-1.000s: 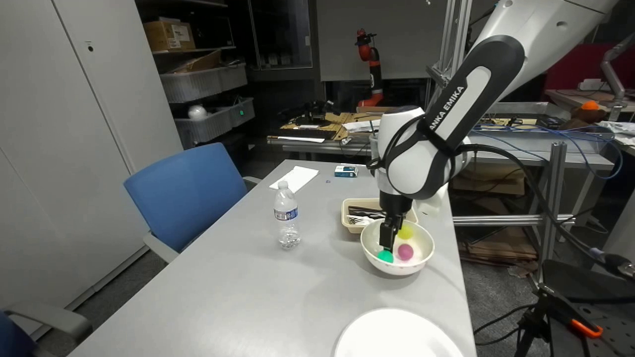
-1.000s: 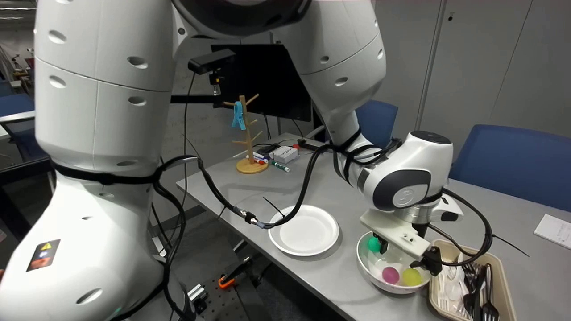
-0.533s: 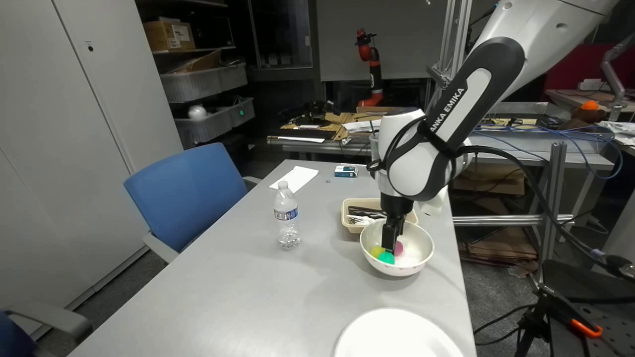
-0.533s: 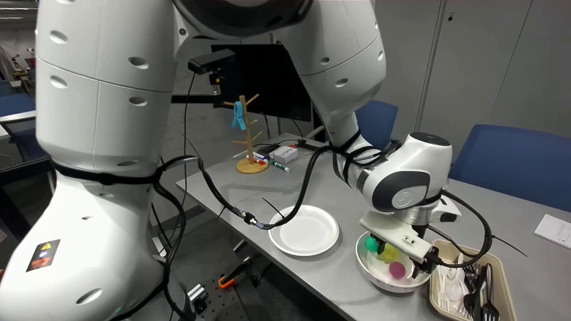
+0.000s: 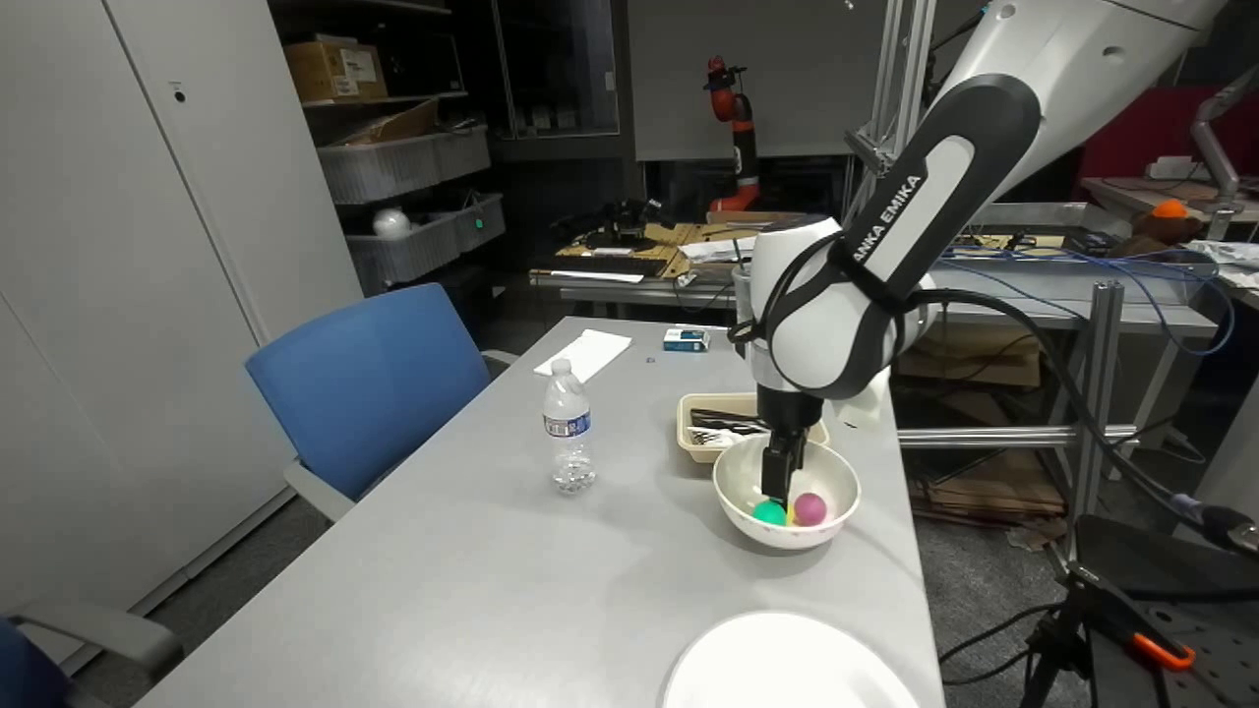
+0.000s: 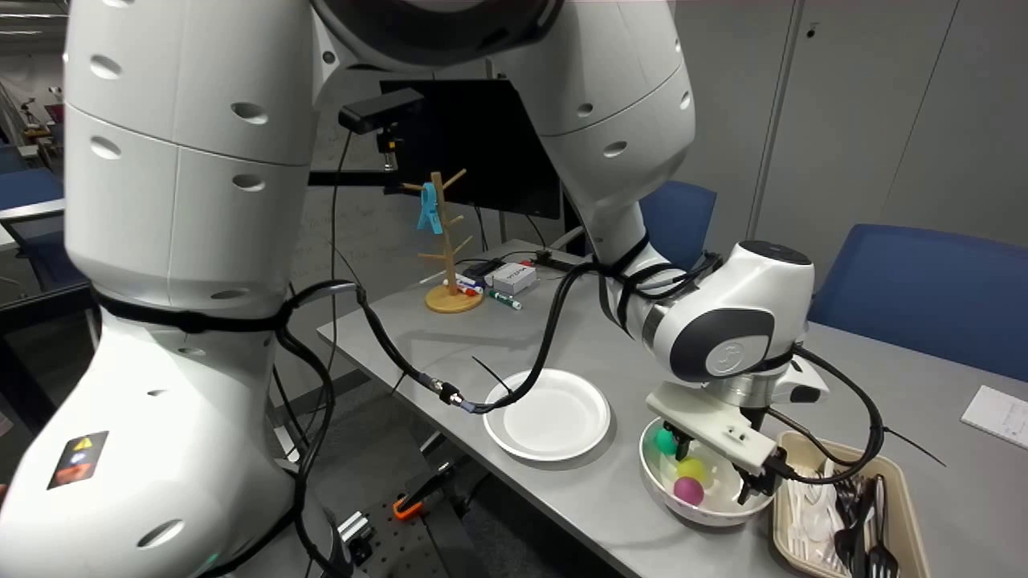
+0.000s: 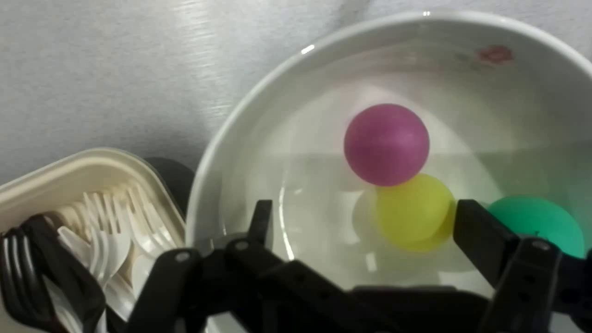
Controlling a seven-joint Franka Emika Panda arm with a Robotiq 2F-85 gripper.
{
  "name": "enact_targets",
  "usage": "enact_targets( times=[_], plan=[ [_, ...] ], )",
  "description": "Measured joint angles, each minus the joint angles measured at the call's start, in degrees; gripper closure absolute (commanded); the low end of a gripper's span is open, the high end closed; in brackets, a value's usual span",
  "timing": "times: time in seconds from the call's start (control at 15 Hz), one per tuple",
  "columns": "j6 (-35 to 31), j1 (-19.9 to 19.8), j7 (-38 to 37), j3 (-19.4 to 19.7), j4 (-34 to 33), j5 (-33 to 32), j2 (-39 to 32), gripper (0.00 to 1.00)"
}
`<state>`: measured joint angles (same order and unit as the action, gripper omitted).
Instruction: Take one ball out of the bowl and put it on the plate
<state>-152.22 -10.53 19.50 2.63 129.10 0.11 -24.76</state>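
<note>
Grey tabletop (image 5: 472, 590), magenta ball (image 7: 386, 144) beside end effector (image 7: 364, 206)

Inside the bowl (image 5: 834, 482), the spread gripper (image 7: 365, 204) has room beside the yellow ball (image 7: 414, 215) between its fingers, the pink ball (image 7: 386, 144) crowds that ball, the green ball (image 7: 543, 222) blocks one finger's outer side, the cutlery tray (image 7: 101, 173) flanks the bowl, and passage to the plate (image 5: 787, 669) lies over the bench (image 5: 767, 582).

Plate (image 5: 787, 667) overexposed, bright glints on bowl (image 7: 307, 138)

Bottle (image 5: 569, 433) upright on grey table (image 5: 472, 590); cutlery (image 7: 69, 273) in beige tray (image 7: 69, 179).
</note>
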Motion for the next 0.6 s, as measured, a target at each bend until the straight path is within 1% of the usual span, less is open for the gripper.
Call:
enact_targets(
  times=[0.6],
  plan=[
    [-0.01,-0.06,0.69,0.00,0.17,0.00,-0.19,0.00]
  ],
)
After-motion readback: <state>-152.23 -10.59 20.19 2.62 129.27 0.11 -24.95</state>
